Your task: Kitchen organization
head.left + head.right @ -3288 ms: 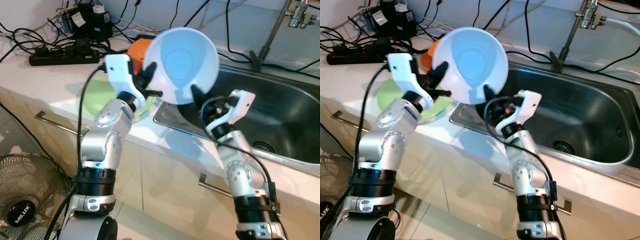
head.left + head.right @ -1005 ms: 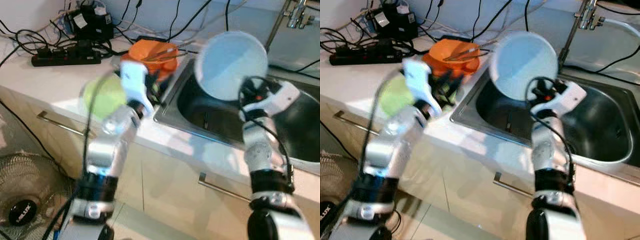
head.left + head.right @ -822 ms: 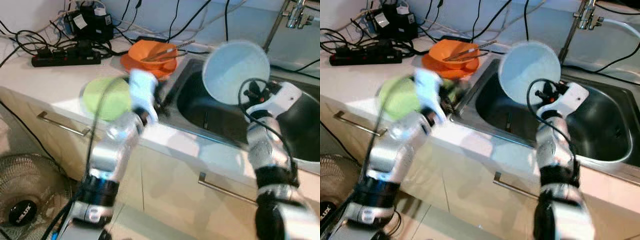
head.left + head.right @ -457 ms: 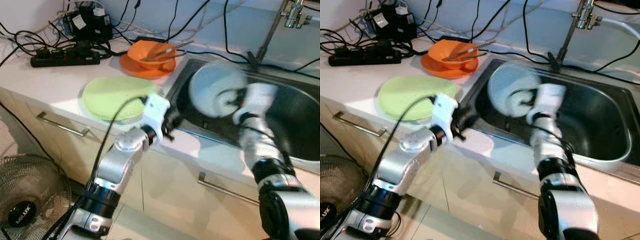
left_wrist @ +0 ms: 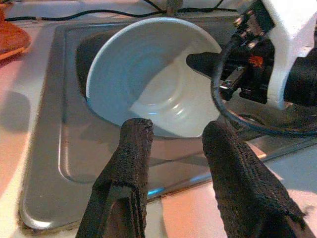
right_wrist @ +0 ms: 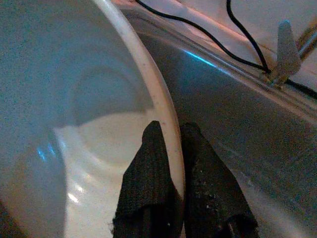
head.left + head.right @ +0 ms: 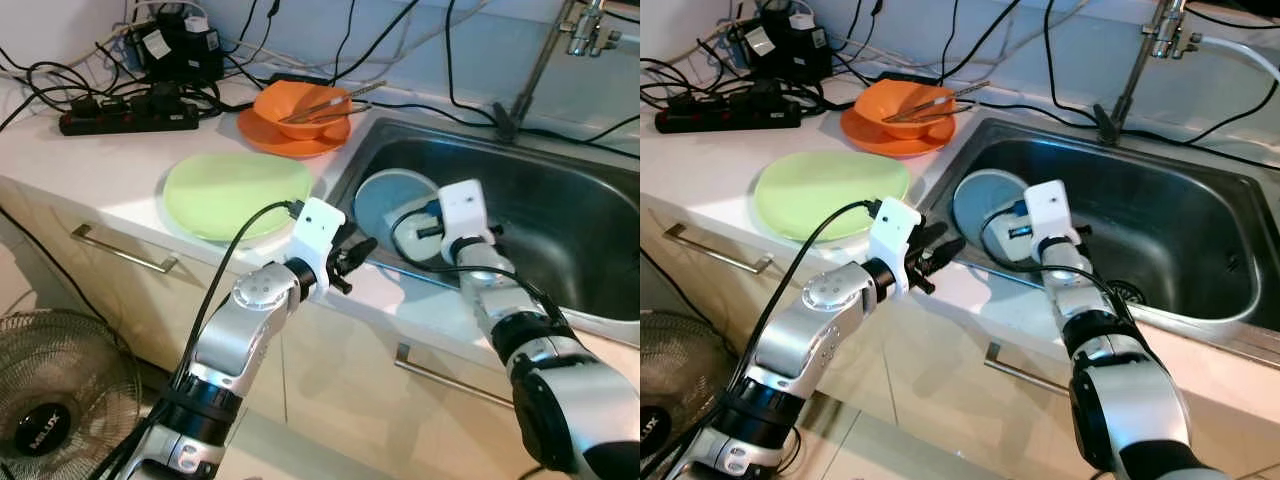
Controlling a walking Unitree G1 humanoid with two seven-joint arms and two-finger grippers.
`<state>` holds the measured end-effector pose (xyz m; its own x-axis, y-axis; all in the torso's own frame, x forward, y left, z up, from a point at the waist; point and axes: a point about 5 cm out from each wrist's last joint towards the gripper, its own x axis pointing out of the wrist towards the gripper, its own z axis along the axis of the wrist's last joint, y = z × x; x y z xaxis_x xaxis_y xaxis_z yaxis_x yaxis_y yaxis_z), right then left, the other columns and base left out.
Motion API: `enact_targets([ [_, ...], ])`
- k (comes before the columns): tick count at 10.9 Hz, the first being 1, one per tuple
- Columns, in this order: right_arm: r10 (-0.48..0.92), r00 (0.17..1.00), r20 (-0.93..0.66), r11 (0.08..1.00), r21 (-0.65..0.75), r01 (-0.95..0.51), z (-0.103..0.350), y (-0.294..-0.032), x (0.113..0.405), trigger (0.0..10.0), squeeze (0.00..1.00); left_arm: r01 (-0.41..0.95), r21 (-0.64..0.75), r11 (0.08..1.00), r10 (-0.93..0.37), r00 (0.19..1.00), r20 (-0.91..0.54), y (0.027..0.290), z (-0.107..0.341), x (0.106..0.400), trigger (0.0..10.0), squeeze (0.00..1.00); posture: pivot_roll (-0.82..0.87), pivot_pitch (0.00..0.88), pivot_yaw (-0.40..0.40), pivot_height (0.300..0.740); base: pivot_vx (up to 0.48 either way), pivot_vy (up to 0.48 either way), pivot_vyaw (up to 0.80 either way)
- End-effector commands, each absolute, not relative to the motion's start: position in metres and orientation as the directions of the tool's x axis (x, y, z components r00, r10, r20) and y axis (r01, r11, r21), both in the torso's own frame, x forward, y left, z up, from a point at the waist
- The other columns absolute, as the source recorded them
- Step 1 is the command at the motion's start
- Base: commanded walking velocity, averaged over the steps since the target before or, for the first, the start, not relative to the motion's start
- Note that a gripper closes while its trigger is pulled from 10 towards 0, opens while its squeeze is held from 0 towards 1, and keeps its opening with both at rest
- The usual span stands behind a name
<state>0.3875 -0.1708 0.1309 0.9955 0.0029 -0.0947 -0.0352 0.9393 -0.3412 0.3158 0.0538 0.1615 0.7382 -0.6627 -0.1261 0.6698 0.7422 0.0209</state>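
A pale blue bowl (image 7: 392, 200) rests tilted inside the steel sink (image 7: 560, 215), at its left end. My right gripper (image 7: 416, 222) reaches down into the sink and is shut on the bowl's rim (image 6: 166, 124), one finger inside and one outside. My left gripper (image 7: 356, 254) hovers over the counter's front edge just left of the sink, open with nothing between its fingers (image 5: 132, 148). In the left wrist view the bowl (image 5: 148, 84) lies beyond those fingers, with the right gripper (image 5: 208, 62) at its rim.
A green plate (image 7: 237, 193) lies on the counter left of the sink. Behind it an orange bowl (image 7: 300, 105) with chopsticks sits on an orange plate. A power strip and cables (image 7: 125, 115) crowd the back left. The faucet (image 7: 545, 60) stands behind the sink. A fan (image 7: 45, 415) is on the floor.
My right gripper has brought the bowl down from above the counter into the sink. My left gripper let go of it earlier and has drawn back to the counter's front edge.
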Motion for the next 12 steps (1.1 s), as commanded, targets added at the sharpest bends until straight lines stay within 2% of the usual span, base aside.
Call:
enact_targets([
  [1, 0.023, 0.994, -0.104, 0.925, -0.375, -0.06, 0.133, -0.164, 0.39, 10.0, 0.0, 0.68, 0.031, 0.733, -0.671, 0.73, -0.13, 0.053, 0.163, 0.313, 10.0, 0.0, 0.22, 0.014, -0.029, 0.74, 0.0, 0.0, 0.0],
  [6, 0.004, 0.982, -0.187, 0.883, -0.461, -0.092, 0.123, -0.167, 0.388, 10.0, 0.0, 0.69, 0.035, 0.723, -0.678, 0.719, -0.153, 0.051, 0.161, 0.311, 10.0, 0.0, 0.21, 0.015, -0.027, 0.74, 0.0, 0.0, 0.0],
  [7, 0.02, 0.98, -0.197, 0.88, -0.461, -0.11, 0.123, -0.165, 0.388, 10.0, 0.05, 0.692, 0.034, 0.721, -0.68, 0.716, -0.157, 0.051, 0.16, 0.31, 10.0, 0.0, 0.22, 0.013, -0.027, 0.74, 0.0, 0.0, 0.0],
  [8, 0.039, 0.977, -0.208, 0.879, -0.459, -0.133, 0.123, -0.163, 0.388, 10.0, 1.0, 0.694, 0.033, 0.719, -0.682, 0.714, -0.16, 0.051, 0.16, 0.31, 10.0, 0.0, 0.22, 0.014, -0.026, 0.74, 0.0, 0.0, 0.0],
  [9, 0.045, 0.975, -0.219, 0.872, -0.467, -0.145, 0.122, -0.161, 0.388, 10.0, 0.95, 0.696, 0.031, 0.717, -0.684, 0.712, -0.161, 0.051, 0.16, 0.31, 10.0, 0.0, 0.22, 0.014, -0.028, 0.74, 0.0, 0.0, 0.0],
  [10, 0.045, 0.973, -0.225, 0.872, -0.466, -0.148, 0.122, -0.16, 0.388, 10.0, 0.0, 0.698, 0.031, 0.716, -0.685, 0.71, -0.162, 0.051, 0.16, 0.31, 10.0, 0.0, 0.22, 0.014, -0.028, 0.74, 0.0, 0.0, 0.0],
  [12, 0.047, 0.972, -0.229, 0.874, -0.463, -0.151, 0.122, -0.16, 0.389, 10.0, 0.0, 0.7, 0.031, 0.713, -0.687, 0.708, -0.164, 0.051, 0.159, 0.31, 10.0, 0.0, 0.22, 0.01, -0.028, 0.74, 0.0, 0.0, 0.0],
])
